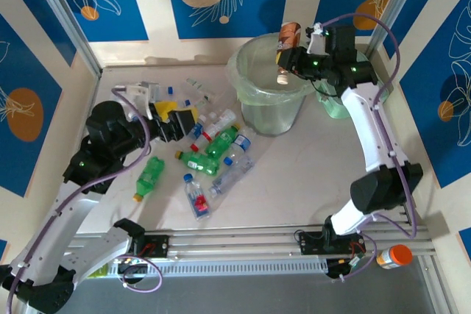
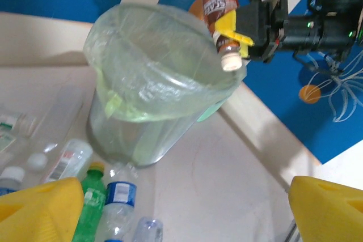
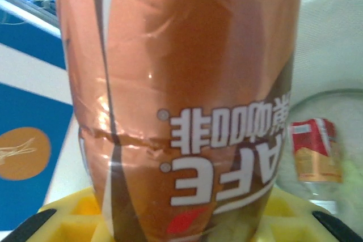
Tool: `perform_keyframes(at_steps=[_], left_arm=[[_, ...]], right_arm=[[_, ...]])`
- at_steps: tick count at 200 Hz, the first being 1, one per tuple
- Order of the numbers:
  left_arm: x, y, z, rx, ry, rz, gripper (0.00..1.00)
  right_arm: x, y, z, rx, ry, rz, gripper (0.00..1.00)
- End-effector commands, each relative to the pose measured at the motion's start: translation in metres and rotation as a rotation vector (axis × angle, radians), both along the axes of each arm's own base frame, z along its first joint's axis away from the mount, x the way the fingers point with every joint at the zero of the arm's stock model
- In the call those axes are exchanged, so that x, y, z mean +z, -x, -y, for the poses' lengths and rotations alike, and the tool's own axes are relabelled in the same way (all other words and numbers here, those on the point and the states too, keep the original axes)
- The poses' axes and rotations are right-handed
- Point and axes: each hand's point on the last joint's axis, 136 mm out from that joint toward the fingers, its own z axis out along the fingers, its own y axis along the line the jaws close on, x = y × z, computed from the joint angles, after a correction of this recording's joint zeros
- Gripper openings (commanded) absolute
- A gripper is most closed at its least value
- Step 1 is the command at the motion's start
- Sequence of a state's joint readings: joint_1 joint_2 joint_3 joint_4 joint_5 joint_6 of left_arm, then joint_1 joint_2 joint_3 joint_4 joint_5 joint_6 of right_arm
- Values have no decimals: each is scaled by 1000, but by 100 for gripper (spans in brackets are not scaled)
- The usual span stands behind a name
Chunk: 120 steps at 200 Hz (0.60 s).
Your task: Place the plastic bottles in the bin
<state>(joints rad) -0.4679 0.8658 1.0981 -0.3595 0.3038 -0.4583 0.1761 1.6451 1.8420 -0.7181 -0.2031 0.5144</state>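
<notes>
My right gripper [image 1: 293,62] is shut on a copper-brown coffee bottle [image 1: 287,40], held cap-down over the far right rim of the pale-green bin [image 1: 250,71]. In the right wrist view the bottle [image 3: 187,100] stands between the yellow fingers [image 3: 68,219]. A red-labelled bottle [image 3: 315,151] lies inside the bin. My left gripper [image 1: 190,121] hangs open over the pile of plastic bottles: green ones [image 1: 151,174] [image 1: 221,141], clear blue-capped ones [image 1: 195,196], and a white one [image 1: 217,124]. The left wrist view shows the bin [image 2: 142,83], the copper bottle [image 2: 218,4] and the yellow fingers [image 2: 39,208] wide apart.
A second green container [image 1: 335,104] stands behind the right arm, close to the bin. Clear plastic bottles [image 1: 199,90] lie at the back left. An orange-capped item [image 1: 395,257] sits outside the front rail. Walls close the table at the left, back and right.
</notes>
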Motion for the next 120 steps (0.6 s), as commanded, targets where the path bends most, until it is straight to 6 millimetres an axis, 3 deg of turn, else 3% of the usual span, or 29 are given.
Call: perform_keyframes(at_steps=[1, 44, 77, 120], left_arm=[[-1, 2, -4, 13, -31, 32, 93], [-9, 0, -3, 19, -28, 28, 94], [-27, -4, 6, -3, 28, -48, 95], [-38, -6, 6, 7, 15, -82, 95]], right_arm=[[-24, -12, 10, -37, 136, -39, 34], [-66, -42, 3, -19, 236, -99, 35], [-102, -59, -4, 21, 360, -166, 38], [-145, -63, -19, 71, 401, -261, 42]])
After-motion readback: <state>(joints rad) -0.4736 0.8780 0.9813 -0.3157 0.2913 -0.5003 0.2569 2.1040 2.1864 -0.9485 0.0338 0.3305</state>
